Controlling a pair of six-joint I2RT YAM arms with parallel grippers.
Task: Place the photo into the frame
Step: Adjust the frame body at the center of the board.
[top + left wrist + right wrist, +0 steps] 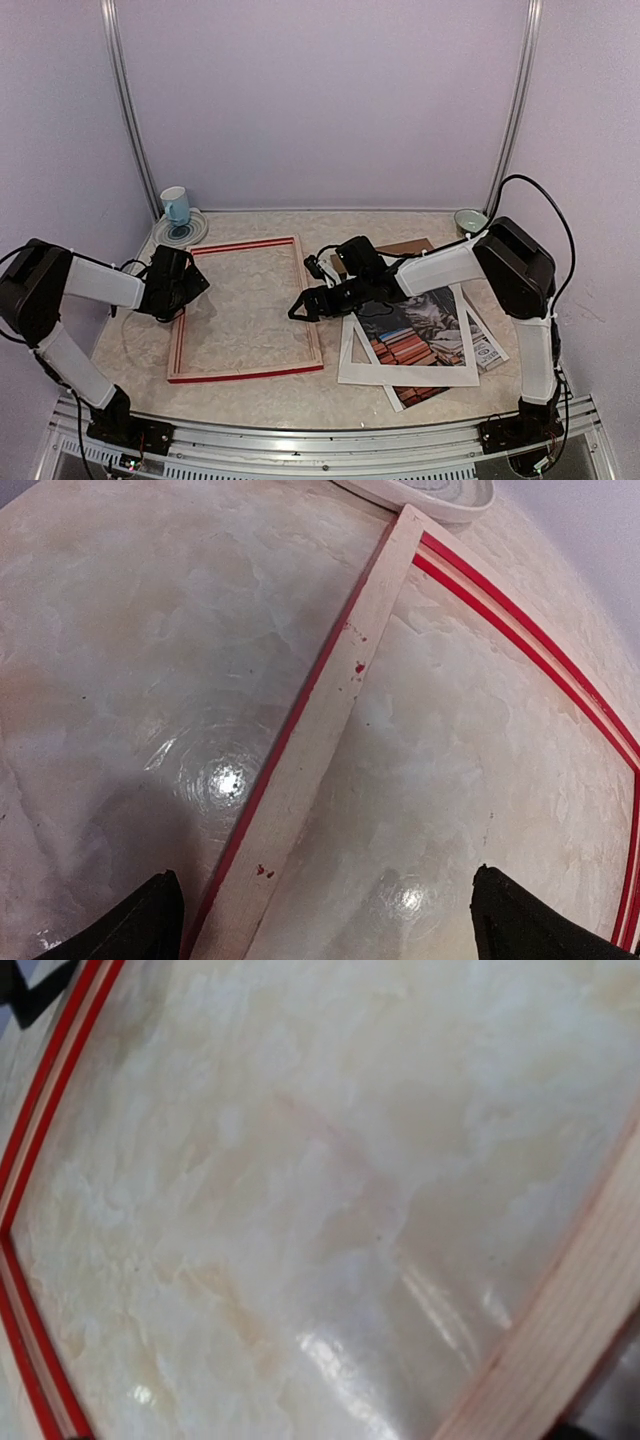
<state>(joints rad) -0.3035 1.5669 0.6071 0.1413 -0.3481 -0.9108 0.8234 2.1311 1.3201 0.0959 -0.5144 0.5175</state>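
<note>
Your frame lies flat on the bench, left of centre, with nothing but bare bench surface inside it. In the left wrist view its near rail shows pale wood on top with red along the edge.

Your left jaws are wide open and hold nothing. They hang over the frame's left rail, and the two dark fingertips stand one on each side of it, clear of the wood.

Your right jaws sit at the frame's right rail and, from above, point toward the frame's inside. They are fully open and empty. The right wrist view shows mostly the bench surface and the frame's rails, not the fingers.

The photo is outside the frame, flat on the bench to its right. A white mat lies askew on top of it, so the print shows through the opening and pokes out past the mat's lower edge. The mat's near left corner is just beside the frame's near right corner. Your right arm crosses above the photo's far part.

A brown board peeks out behind that arm. A cup stands on a plate at the far left corner, and a small bowl sits at the far right.
</note>
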